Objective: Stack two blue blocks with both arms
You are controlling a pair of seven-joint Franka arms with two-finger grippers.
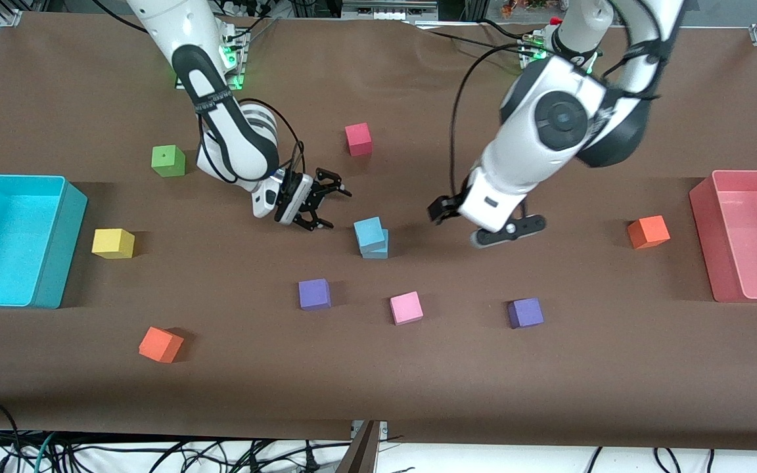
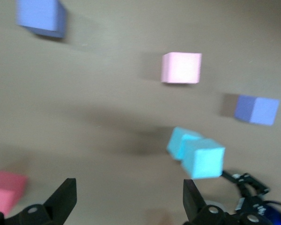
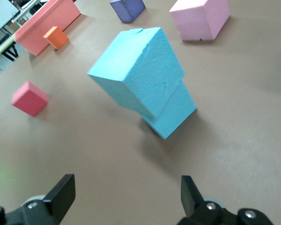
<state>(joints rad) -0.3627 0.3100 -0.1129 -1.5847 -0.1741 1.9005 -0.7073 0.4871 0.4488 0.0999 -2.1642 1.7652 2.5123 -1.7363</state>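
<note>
Two sky-blue blocks stand stacked at the table's middle: the upper blue block (image 1: 368, 232) sits askew on the lower blue block (image 1: 378, 250). They also show in the right wrist view, upper (image 3: 138, 70) and lower (image 3: 175, 115), and in the left wrist view, upper (image 2: 203, 160) and lower (image 2: 179, 140). My right gripper (image 1: 336, 209) is open and empty beside the stack, toward the right arm's end; its jaws (image 3: 126, 194) point at the stack. My left gripper (image 1: 443, 210) is open and empty (image 2: 129, 199) high above the table, toward the left arm's end.
Two purple cubes (image 1: 314, 293) (image 1: 525, 313) and a pink cube (image 1: 406, 308) lie nearer the front camera than the stack. A red cube (image 1: 358, 139) lies farther. Green (image 1: 168, 161), yellow (image 1: 113, 243) and orange cubes (image 1: 160, 344) (image 1: 648, 232) are scattered. A cyan bin (image 1: 56, 263) and a pink bin (image 1: 704, 230) stand at the ends.
</note>
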